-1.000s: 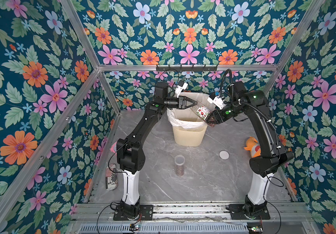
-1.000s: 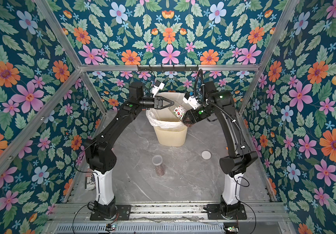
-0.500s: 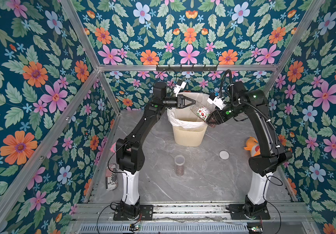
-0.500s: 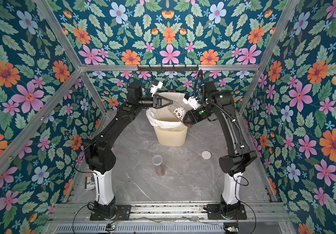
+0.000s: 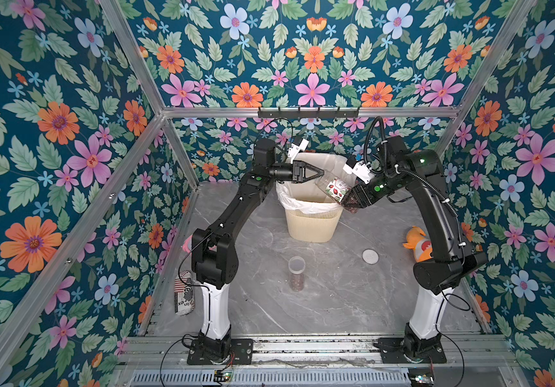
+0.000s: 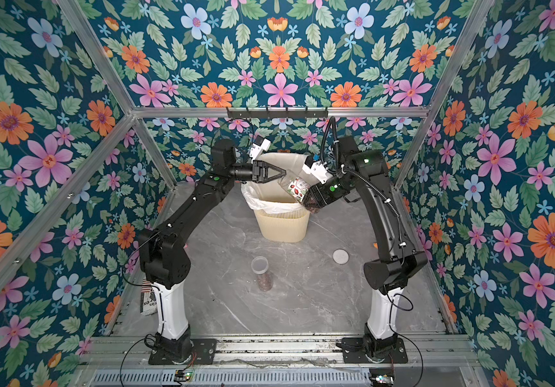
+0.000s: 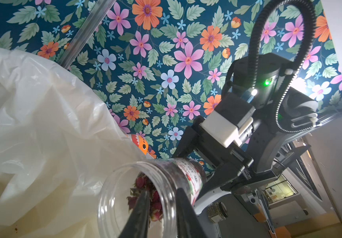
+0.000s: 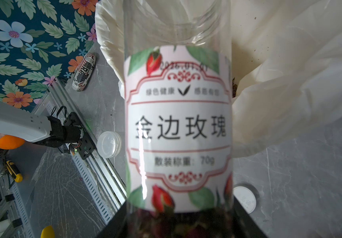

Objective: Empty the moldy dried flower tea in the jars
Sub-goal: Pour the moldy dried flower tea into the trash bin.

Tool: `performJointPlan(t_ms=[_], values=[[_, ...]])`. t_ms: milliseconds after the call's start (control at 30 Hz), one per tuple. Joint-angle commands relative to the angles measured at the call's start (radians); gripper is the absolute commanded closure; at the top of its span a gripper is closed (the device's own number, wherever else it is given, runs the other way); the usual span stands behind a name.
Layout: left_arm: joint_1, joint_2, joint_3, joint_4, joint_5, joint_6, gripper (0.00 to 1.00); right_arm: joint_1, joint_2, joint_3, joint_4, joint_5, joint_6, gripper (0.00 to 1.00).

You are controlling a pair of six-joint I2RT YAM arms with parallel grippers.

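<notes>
My right gripper [image 5: 349,202] [image 6: 313,202] [image 8: 178,218] is shut on the base of the wider jar [image 5: 335,187] [image 6: 298,187] [image 8: 178,123]. The jar is lidless, bears a rose label and lies tilted over the bin [image 5: 309,228] [image 6: 283,228], mouth towards the left arm. Reddish dried flower tea [image 7: 155,197] [image 8: 176,224] clumps inside it. My left gripper [image 5: 321,173] [image 6: 283,172] [image 7: 162,191] is open by a narrow gap and straddles the jar's rim, one finger at the mouth, short of the buds, and one outside. The narrower jar [image 5: 297,274] [image 6: 262,273] stands on the table with tea at its bottom.
The flat white lid [image 5: 370,257] [image 6: 340,257] [image 8: 245,197] lies on the grey table right of the bin. A red-and-white printed can [image 5: 184,296] [image 8: 83,72] lies by the left arm's base. An orange toy [image 5: 416,243] sits behind the right arm. A white liner drapes over the bin's rim.
The left gripper has shifted only slightly at the jar's mouth. The right arm and the tilted jar have stayed where they were.
</notes>
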Motion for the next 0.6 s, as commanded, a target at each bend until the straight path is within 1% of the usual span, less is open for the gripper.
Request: performJointPlan(t_ms=[0,100,233,467,567], values=[[-0.01,-0.014,-0.028,0.028,0.075,-0.029,0.76,0.004,0.003,-0.007,0.031,-0.06,-0.047,0.6],[-0.019,-0.031,-0.075,0.125,0.095,-0.084,0.78,0.004,0.006,-0.011,0.028,-0.08,-0.056,0.6],[-0.025,-0.034,-0.112,0.248,0.109,-0.173,0.85,0.004,0.009,-0.011,0.024,-0.09,-0.066,0.59],[-0.026,-0.026,-0.118,0.31,0.106,-0.229,0.9,0.004,-0.001,-0.017,0.036,-0.096,-0.069,0.53],[-0.023,-0.026,-0.128,0.321,0.102,-0.238,0.92,0.004,-0.008,-0.026,0.046,-0.092,-0.065,0.47]])
